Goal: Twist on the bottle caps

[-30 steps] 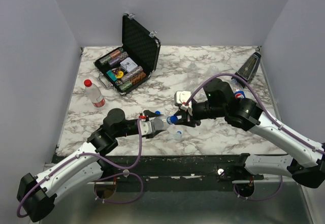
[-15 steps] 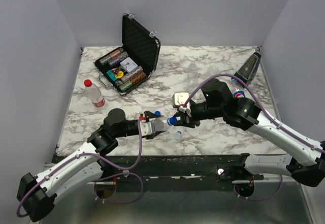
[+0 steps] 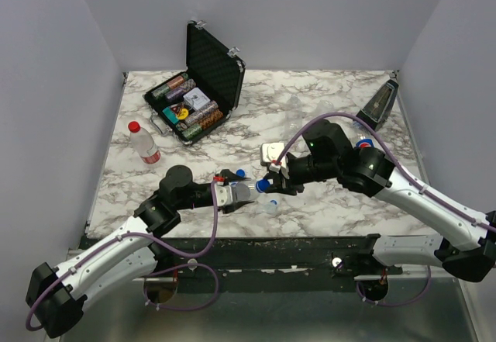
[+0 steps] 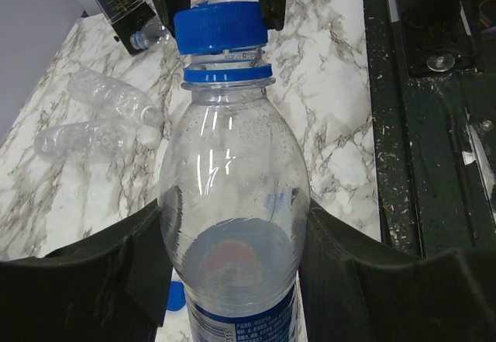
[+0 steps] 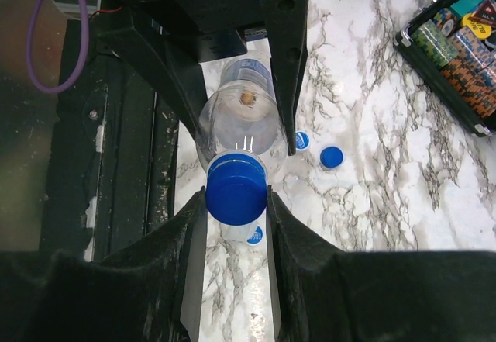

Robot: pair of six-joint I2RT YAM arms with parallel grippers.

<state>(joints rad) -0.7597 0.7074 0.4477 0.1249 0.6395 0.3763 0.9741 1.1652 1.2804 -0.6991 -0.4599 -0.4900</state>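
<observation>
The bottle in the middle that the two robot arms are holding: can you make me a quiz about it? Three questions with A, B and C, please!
1. Where is the clear bottle?
A) lying loose on its side
B) gripped by the left end effector
C) standing by itself, untouched

2. What colour is the cap on its neck?
A) red
B) white
C) blue

3. What is the right end effector doing?
A) closed on the cap
B) wide open
C) shut on nothing

Answers:
1 B, because the left wrist view shows it pressing both sides of the bottle.
2 C, because the cap is plainly blue in both wrist views.
3 A, because the right wrist view shows it squeezing the cap from both sides.
</observation>
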